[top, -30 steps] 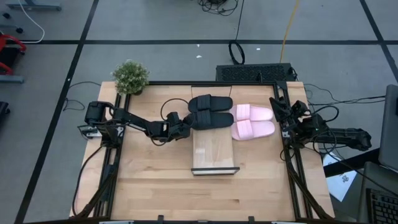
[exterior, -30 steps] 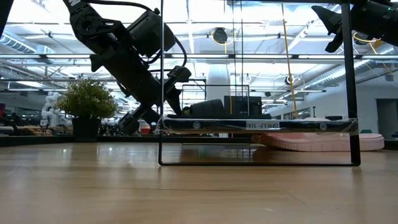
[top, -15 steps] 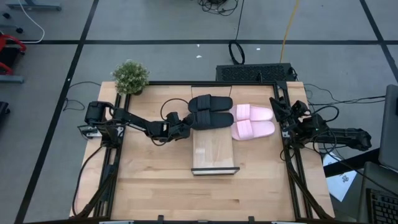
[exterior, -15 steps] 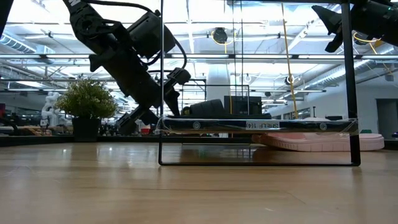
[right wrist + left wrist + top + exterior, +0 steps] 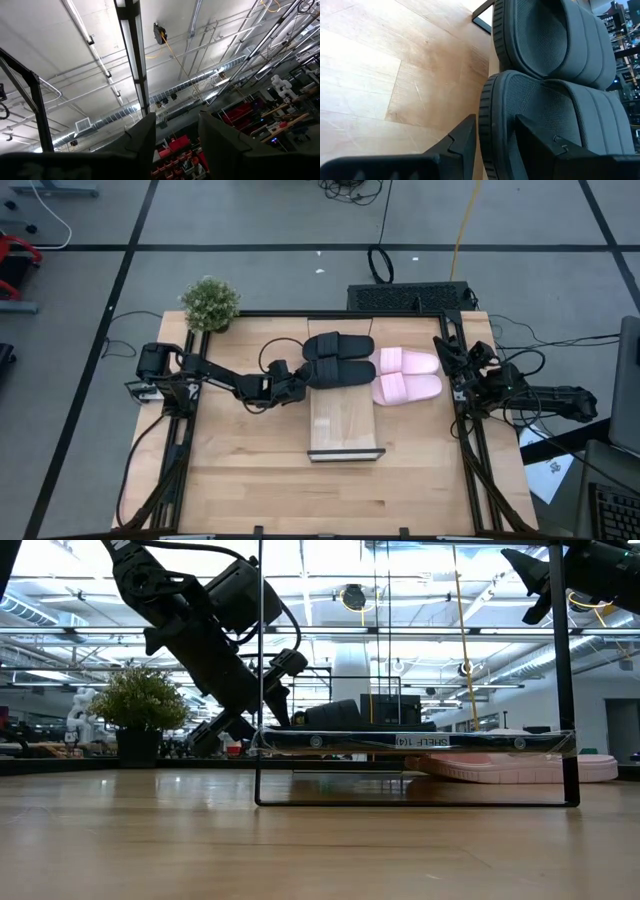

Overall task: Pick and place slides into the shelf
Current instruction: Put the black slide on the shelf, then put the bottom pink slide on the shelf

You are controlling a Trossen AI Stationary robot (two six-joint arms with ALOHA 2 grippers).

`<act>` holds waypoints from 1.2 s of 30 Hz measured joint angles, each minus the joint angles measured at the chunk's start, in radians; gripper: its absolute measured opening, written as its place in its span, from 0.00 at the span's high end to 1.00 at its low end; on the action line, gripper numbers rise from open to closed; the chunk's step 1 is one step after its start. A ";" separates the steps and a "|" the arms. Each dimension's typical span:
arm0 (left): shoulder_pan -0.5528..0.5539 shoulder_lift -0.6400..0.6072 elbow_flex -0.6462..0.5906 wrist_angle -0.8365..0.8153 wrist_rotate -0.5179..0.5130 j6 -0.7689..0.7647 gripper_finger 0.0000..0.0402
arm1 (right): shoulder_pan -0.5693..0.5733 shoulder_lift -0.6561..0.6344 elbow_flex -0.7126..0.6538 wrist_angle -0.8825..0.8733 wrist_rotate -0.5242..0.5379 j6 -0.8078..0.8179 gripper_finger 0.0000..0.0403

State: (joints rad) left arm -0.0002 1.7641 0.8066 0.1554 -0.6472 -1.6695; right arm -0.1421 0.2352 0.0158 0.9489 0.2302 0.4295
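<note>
Black slides [image 5: 338, 360] are being gripped on the shelf [image 5: 345, 420] by the left gripper [image 5: 495, 142], jaws pinching one sole's edge; pink slides [image 5: 407, 376] are being left on the table, right gripper [image 5: 447, 356] parked part open.

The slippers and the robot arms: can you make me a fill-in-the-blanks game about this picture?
1. The two black slides lie on the ____.
2. The two pink slides lie on the table, on the shelf's ____ side.
3. The left pincer has its fingers around the edge of a ____ slide.
4. At the table's back left corner stands a small green ____.

Missing words: shelf; right; black; plant
</note>
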 joint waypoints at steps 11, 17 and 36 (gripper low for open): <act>0.001 0.000 0.000 -0.004 -0.003 -0.008 0.68 | 0.000 0.000 0.000 0.000 0.000 0.004 0.66; 0.001 0.000 0.000 -0.004 -0.006 -0.014 0.68 | 0.000 0.000 0.000 0.000 0.000 0.004 0.66; 0.001 -0.211 0.000 -0.371 -0.035 0.012 0.68 | 0.000 0.000 0.000 0.000 0.000 -0.007 0.66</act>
State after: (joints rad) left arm 0.0006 1.5532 0.8062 -0.2157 -0.6820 -1.6573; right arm -0.1421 0.2352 0.0158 0.9494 0.2302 0.4229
